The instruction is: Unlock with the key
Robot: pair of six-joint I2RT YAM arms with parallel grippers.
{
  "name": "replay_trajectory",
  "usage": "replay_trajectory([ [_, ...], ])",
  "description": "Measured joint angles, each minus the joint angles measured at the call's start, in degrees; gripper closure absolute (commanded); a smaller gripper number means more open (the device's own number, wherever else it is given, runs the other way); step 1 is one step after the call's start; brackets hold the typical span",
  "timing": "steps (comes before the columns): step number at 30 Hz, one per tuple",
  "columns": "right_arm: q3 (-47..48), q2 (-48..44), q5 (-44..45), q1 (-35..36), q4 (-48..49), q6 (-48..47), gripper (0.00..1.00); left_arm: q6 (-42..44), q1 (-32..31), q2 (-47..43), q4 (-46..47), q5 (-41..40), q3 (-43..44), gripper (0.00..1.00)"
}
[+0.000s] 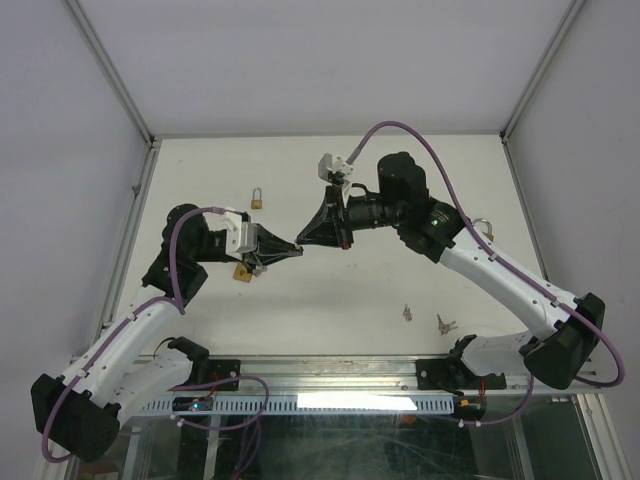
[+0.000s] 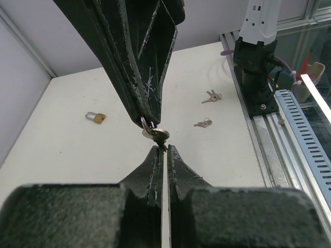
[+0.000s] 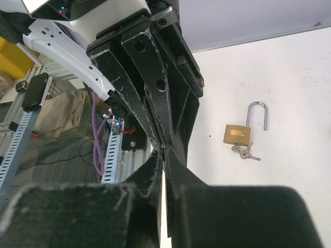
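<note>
pale walls (image 1: pixel 300 60) with metal corner posts close in a white table (image 1: pixel 400 180), and a rail runs along its near edge. two arms are bolted there, the left arm (image 1: pixel 130 335) and the right arm (image 1: pixel 500 275). they reach inward and meet tip to tip above the middle of the table.

the right gripper (image 2: pixel 149 118) is pinched closed on the ring of one small silver key (image 2: pixel 156 134), which hangs off the table between the two tips. the left gripper (image 2: pixel 164 152) is closed to a thin slit, with its tips against the key's lower edge. i cannot tell whether it pinches the key.

three brass padlocks lie on the table: the far padlock (image 1: pixel 257 199), the padlock under the left wrist (image 1: pixel 242 272) and the padlock behind the right arm (image 1: pixel 484 228). two loose key bunches lie near each other toward the near right, the left bunch (image 1: pixel 407 313) and the right bunch (image 1: pixel 444 323).
</note>
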Motion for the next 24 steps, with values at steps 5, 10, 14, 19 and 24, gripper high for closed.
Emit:
replay_trajectory([
  [5, -0.5, 0.3, -0.7, -0.2, 0.7, 0.4, 1.0, 0.0, 0.0, 0.2, -0.6, -0.3, 0.0, 1.0],
  [10, -1.4, 0.3, -0.7, -1.2, 0.5, 0.3, 1.0, 0.0, 0.0, 0.2, -2.8, -2.3, 0.0, 1.0],
  [14, -0.7, 0.3, -0.5, -1.8, -3.7, -1.8, 1.0, 0.0, 0.0, 0.0, -5.0, -3.7, 0.0, 1.0],
  [19, 1.5, 1.0, 0.4, -1.9, -11.3, -5.6, 1.0, 1.0, 0.0, -0.1, -8.6, -4.7, 0.5, 1.0],
  [24, 2.8, 1.6, 1.7, -1.9, -16.3, -8.4, 1.0, 2.6, 0.0, -0.1, -11.8, -4.7, 1.5, 1.0],
])
